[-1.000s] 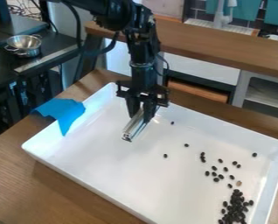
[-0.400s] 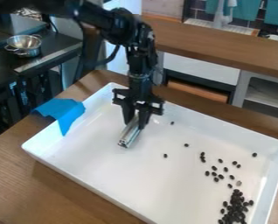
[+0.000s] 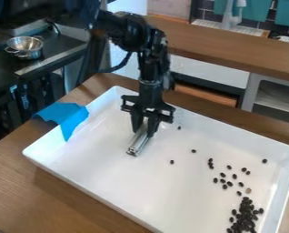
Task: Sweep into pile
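Observation:
The black gripper (image 3: 144,132) hangs over the upper left half of the white tray (image 3: 104,168), shut on a silvery metal bar (image 3: 137,145) that slants down toward the tray floor. Whether the bar touches the floor I cannot tell. Dark beans lie to its right: a dense pile (image 3: 246,215) fills the tray's lower right corner, and several looser beans (image 3: 225,180) are scattered just above it. Single beans sit nearer the bar, one (image 3: 171,162) to its lower right and another (image 3: 193,151) farther right.
Blue cloth or tape (image 3: 68,117) drapes over the tray's left rim. The tray stands on a wooden table (image 3: 62,200). Behind it runs a raised wooden shelf (image 3: 232,52). A metal bowl (image 3: 25,47) rests on a dark counter at the upper left.
The gripper and bar shifted slightly left and down, then a little back to the right, ending lower than a second ago. The dark beans lie as before.

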`<state>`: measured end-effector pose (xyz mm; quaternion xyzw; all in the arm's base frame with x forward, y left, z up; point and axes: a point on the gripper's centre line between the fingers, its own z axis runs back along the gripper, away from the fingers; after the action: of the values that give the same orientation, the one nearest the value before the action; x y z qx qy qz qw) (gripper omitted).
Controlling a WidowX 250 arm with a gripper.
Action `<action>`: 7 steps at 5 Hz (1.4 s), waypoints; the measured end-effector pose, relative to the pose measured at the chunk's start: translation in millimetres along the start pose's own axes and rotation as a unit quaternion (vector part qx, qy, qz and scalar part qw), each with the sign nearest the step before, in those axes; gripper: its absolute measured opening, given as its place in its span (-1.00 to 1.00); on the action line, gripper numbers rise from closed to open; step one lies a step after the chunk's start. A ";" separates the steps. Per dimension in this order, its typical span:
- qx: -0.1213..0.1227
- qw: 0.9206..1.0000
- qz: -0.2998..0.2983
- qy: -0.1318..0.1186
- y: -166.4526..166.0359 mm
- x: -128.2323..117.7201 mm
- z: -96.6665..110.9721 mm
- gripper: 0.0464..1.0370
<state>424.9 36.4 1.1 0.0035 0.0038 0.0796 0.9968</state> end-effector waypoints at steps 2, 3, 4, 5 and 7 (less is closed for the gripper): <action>-0.007 1.000 -0.013 0.008 -24.1 -5.9 -1.9 -0.35; -0.010 1.000 -0.015 0.010 -34.4 -11.6 -2.8 -0.35; -0.011 0.999 -0.027 0.013 -52.4 -16.7 -4.1 -0.35; -0.011 1.000 -0.026 0.012 -60.5 -18.5 -4.4 -0.35; -0.012 0.999 -0.053 0.005 -92.2 -26.2 -4.7 -0.35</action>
<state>413.6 -58.8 -4.2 -0.0090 0.0084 0.0267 0.9996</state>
